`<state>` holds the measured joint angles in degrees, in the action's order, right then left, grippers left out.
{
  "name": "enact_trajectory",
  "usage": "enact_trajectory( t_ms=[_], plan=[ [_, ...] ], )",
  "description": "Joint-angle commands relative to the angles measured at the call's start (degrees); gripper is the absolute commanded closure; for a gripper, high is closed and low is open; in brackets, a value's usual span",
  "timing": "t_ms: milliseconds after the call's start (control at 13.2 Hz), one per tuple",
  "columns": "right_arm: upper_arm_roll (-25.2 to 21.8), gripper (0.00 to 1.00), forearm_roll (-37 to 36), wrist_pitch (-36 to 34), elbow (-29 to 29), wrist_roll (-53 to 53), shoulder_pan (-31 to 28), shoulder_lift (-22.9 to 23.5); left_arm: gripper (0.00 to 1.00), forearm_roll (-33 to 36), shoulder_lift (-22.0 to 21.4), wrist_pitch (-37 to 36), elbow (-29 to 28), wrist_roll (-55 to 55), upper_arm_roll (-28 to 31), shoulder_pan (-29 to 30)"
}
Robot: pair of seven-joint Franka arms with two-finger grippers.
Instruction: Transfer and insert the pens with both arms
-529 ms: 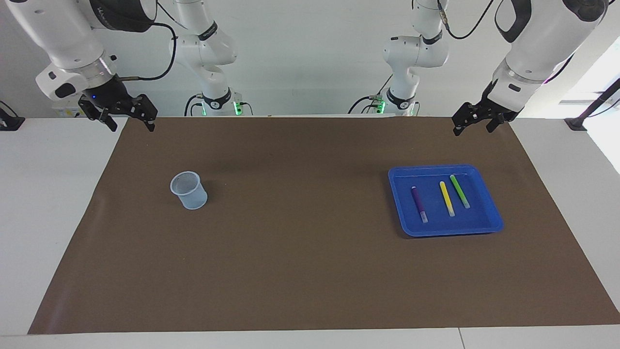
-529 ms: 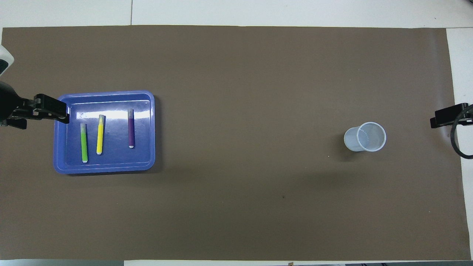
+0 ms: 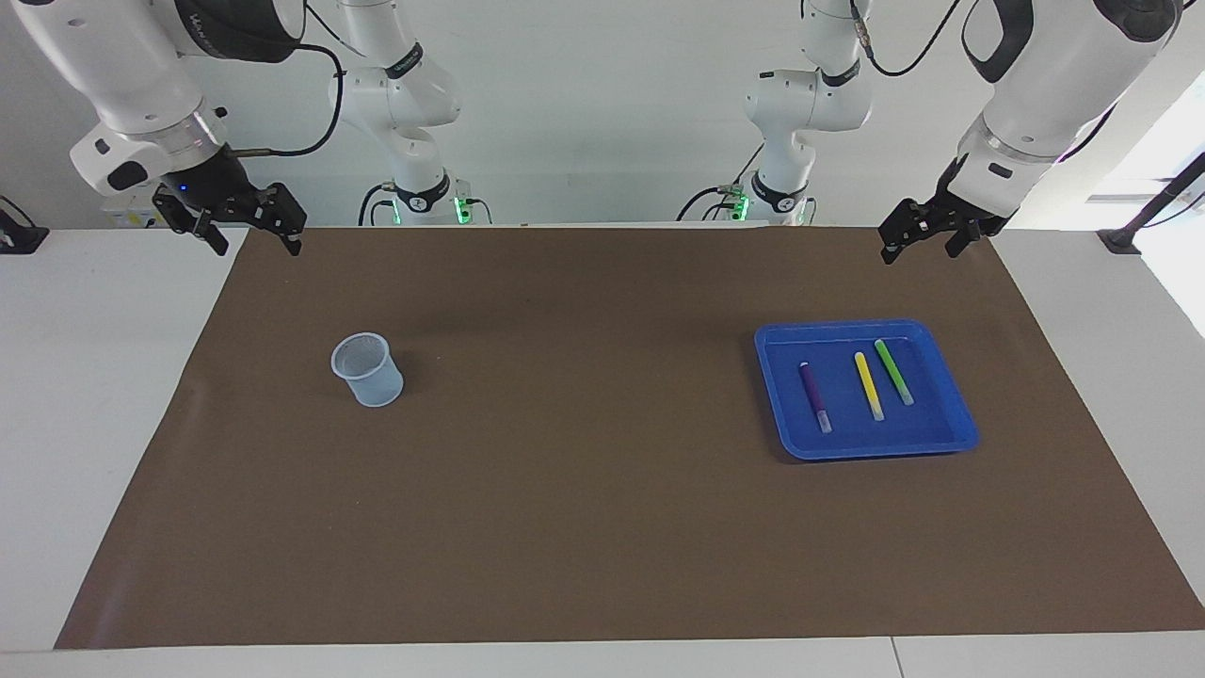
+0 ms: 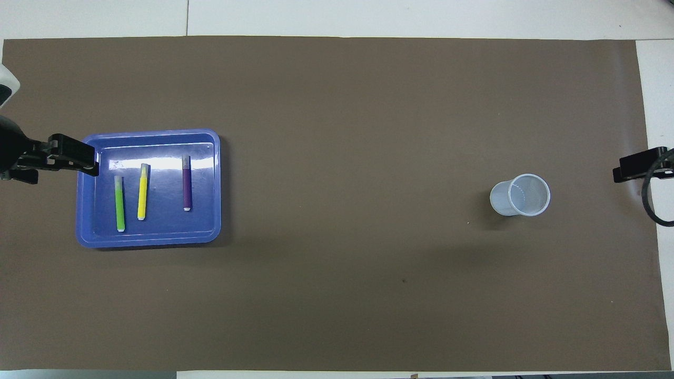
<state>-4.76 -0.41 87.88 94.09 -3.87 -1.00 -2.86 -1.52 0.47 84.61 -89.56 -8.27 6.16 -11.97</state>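
Brown mat (image 3: 602,527): pens (image 3: 867,385) lie in tray (image 3: 951,428); left tool (image 3: 923,240), right tool (image 3: 249,231) wide, empty, apart.

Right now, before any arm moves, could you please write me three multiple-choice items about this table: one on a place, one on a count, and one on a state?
1. Where do the pens lie?
A. In the blue tray
B. In the clear cup
C. On the brown mat

2. How many pens are there?
A. Two
B. Three
C. Four

3. In what state is the clear cup?
A. Lying on its side
B. Upright with one pen in it
C. Upright and empty

Answers:
1. A: the purple pen, the yellow pen and the green pen all lie inside the blue tray, toward the left arm's end of the table.
2. B: one purple, one yellow and one green pen are seen.
3. C: the clear cup stands on its base, and the overhead view shows nothing in it.
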Motion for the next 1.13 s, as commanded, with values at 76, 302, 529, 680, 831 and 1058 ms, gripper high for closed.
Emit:
enact_trajectory(
  t_ms=[76,302,529,680,831,1058],
  plan=[
    [0.37,0.0,-0.12,-0.16,0.57,0.35,-0.49,-0.48,0.0,-0.58,-0.38,0.02,-0.17,0.01,0.0,0.1],
    [0.37,0.0,-0.12,-0.16,0.57,0.35,-0.49,-0.48,0.0,-0.67,-0.38,0.02,-0.17,0.01,0.0,0.1],
    [0.37,0.0,-0.12,-0.16,0.57,0.44,-0.49,-0.48,0.0,-0.67,-0.73,0.2,-1.05,0.18,0.0,0.01],
    [0.37,0.0,-0.12,-0.16,0.57,0.44,-0.41,-0.48,0.0,-0.67,-0.82,0.72,-1.67,0.27,0.0,-0.07],
    [0.37,0.0,-0.12,-0.16,0.57,0.35,-0.49,-0.48,0.0,-0.67,-1.34,1.78,-2.72,0.1,0.0,-0.07],
    [0.37,0.0,-0.12,-0.16,0.57,0.35,-0.49,-0.48,0.0,-0.67,-3.71,5.63,-8.15,0.53,0.0,0.45]
  ],
)
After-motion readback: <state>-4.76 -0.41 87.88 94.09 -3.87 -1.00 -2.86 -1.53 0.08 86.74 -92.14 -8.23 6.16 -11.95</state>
